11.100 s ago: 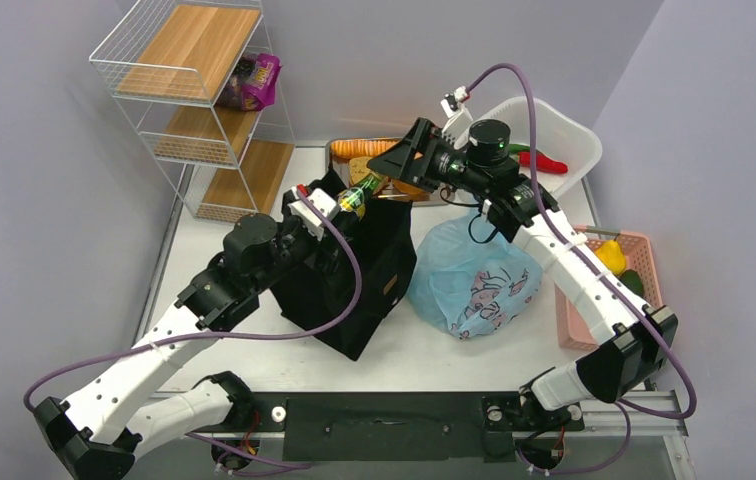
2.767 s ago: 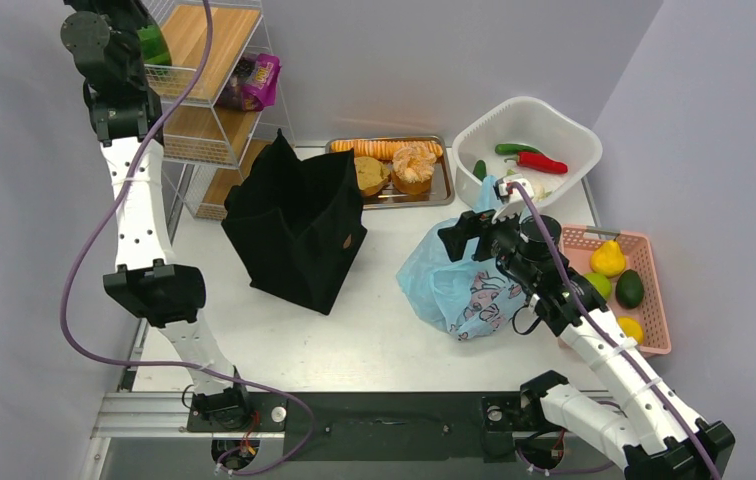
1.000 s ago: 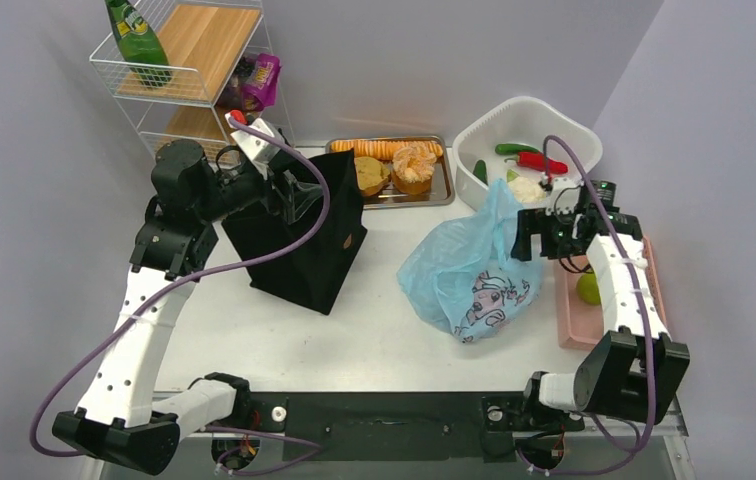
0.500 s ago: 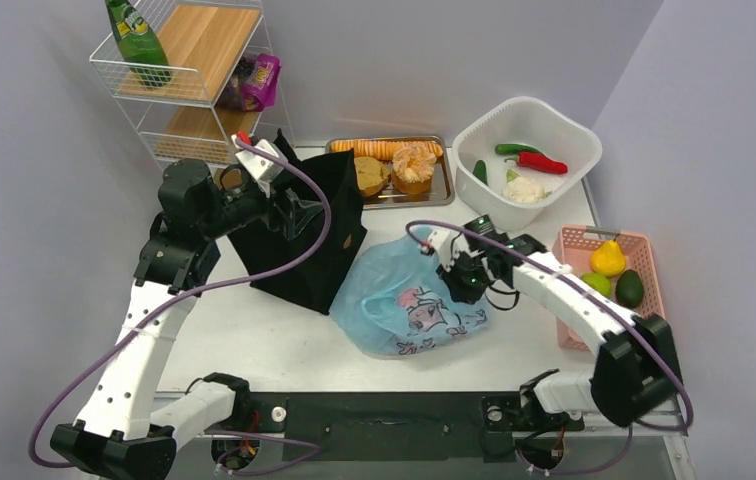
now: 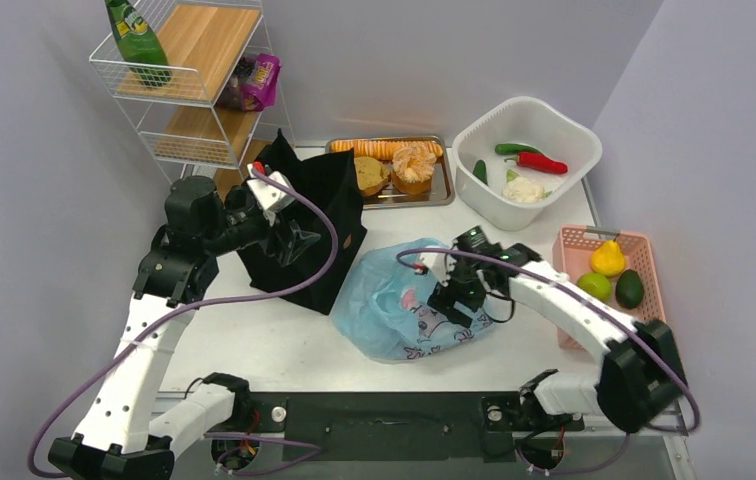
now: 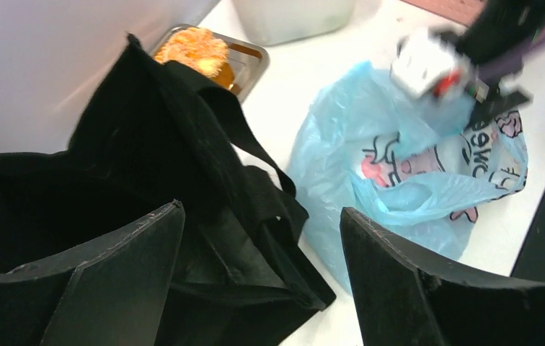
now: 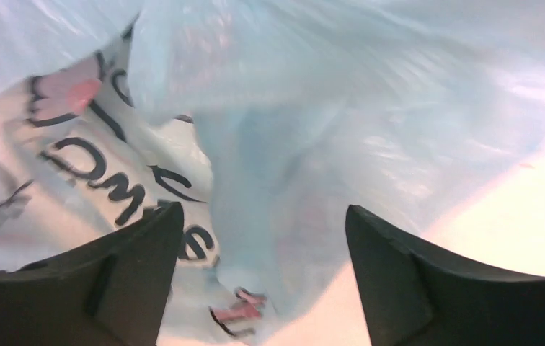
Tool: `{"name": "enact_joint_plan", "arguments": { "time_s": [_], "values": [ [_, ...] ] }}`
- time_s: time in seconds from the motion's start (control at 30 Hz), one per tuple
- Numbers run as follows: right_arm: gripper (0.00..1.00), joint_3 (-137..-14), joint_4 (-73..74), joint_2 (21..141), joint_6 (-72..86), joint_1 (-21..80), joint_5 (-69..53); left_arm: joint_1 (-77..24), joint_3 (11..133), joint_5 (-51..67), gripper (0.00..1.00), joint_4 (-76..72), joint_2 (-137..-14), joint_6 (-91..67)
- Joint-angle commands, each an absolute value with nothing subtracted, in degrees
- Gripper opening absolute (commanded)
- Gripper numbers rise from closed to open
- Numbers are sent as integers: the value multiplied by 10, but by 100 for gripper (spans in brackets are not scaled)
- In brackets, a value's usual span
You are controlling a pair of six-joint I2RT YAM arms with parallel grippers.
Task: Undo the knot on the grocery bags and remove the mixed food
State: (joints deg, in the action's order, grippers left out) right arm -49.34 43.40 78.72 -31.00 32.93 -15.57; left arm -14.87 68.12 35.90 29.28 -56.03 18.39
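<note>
The black tote (image 5: pixel 329 215) stands left of centre, its dark mouth under my open left gripper (image 5: pixel 294 240), which hovers over its near rim (image 6: pixel 261 216). The pale blue bag (image 5: pixel 394 305) lies slumped next to the tote, with pink print and lettering (image 7: pixel 111 180). My open right gripper (image 5: pixel 451 298) is low over the bag's right part, jaws apart with plastic between them (image 7: pixel 262 213). A loose handle loop (image 6: pixel 435 191) shows; I make out no tied knot. A swirled pastry (image 5: pixel 414 165), cauliflower (image 5: pixel 524 188), lemon (image 5: pixel 609 257), avocado (image 5: pixel 631 288), green bottle (image 5: pixel 137 40) and purple packets (image 5: pixel 254 80) lie outside the bags.
A wire shelf (image 5: pixel 169 100) stands at the back left. A metal tray (image 5: pixel 446 190) holds the long loaf (image 5: pixel 384 148) and brown bread (image 5: pixel 369 175). A white tub (image 5: pixel 564 120) sits at the back right, a pink basket (image 5: pixel 644 320) at the right edge.
Over the last second the blue bag went from standing at the right to lying slumped beside the tote. My right gripper has come down over it. My left gripper has shifted slightly over the tote.
</note>
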Motion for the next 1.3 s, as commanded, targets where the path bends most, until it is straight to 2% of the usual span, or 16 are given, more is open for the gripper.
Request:
{"name": "enact_joint_plan", "arguments": {
  "time_s": [0.0,0.1,0.2,0.33,0.6,0.8,0.87,0.93,0.97,1.03,1.17,1.27],
  "values": [
    [84,-583,486,632,-298,278,-241,-152,674,419,78,337,-554,249],
    [85,-635,493,625,-245,228,-269,-156,674,421,78,327,-563,256],
    [86,-690,492,669,-169,174,-323,-159,679,420,78,314,-577,259],
    [85,-702,437,752,-102,136,-283,-163,680,409,78,287,-586,255],
    [86,-658,340,868,-98,182,-183,-179,683,364,78,270,-592,236],
    [83,-601,269,945,-107,232,-142,-161,681,337,78,215,-595,85],
    [75,-593,265,955,-119,233,-142,-155,690,348,78,204,-600,51],
    [50,-592,281,944,-147,229,-161,-152,702,346,78,195,-607,27],
    [27,-594,287,916,-172,225,-183,-151,706,346,78,188,-609,19],
    [2,-597,304,847,-210,221,-218,-143,721,347,78,176,-620,-12],
    [0,-603,293,677,-295,238,-248,-128,775,389,79,164,-661,-36],
    [0,-620,288,596,-344,251,-270,-140,829,422,79,181,-698,25]
  ]
}}
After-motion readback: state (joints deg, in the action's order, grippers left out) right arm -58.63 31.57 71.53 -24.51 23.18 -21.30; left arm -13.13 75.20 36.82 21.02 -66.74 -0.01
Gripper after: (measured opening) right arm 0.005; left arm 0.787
